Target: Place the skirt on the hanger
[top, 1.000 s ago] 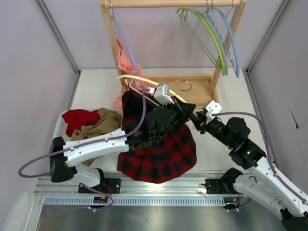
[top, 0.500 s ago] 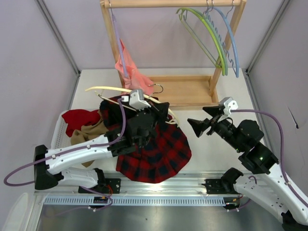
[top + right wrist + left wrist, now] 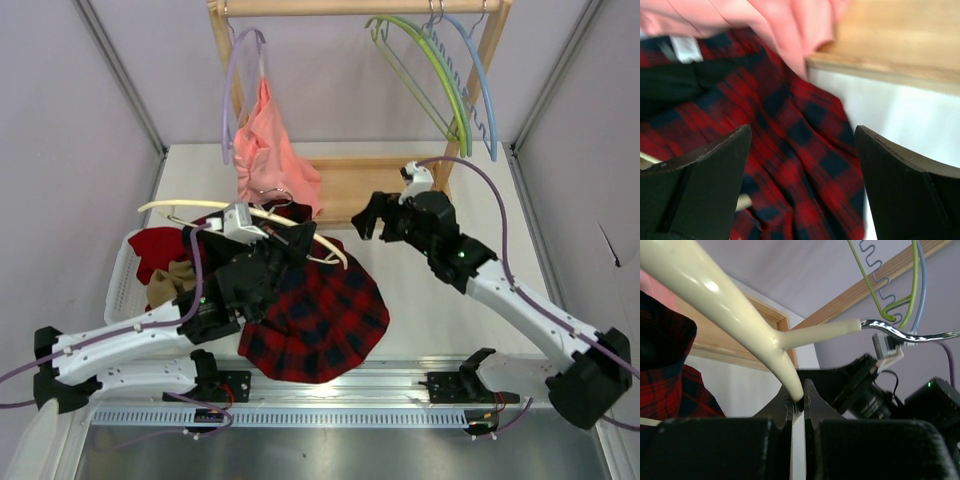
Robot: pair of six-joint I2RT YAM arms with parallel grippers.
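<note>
The cream hanger is held slanting over the table's left half, and my left gripper is shut on it near its neck. In the left wrist view the jaws pinch the hanger just below the hook. The red and black plaid skirt spreads on the table below it, its dark waistband up by the gripper. My right gripper hovers open to the skirt's upper right, holding nothing. In the right wrist view its fingers stand wide apart above the skirt.
A wooden rack stands at the back. A pink garment hangs on its lilac hanger, with green and blue hangers further right. A white basket with red and tan cloths sits at the left.
My right gripper has opened, let go and swung back toward the rack base. The left arm has pulled the hanger and skirt leftward and nearer. The pink garment has swung free.
</note>
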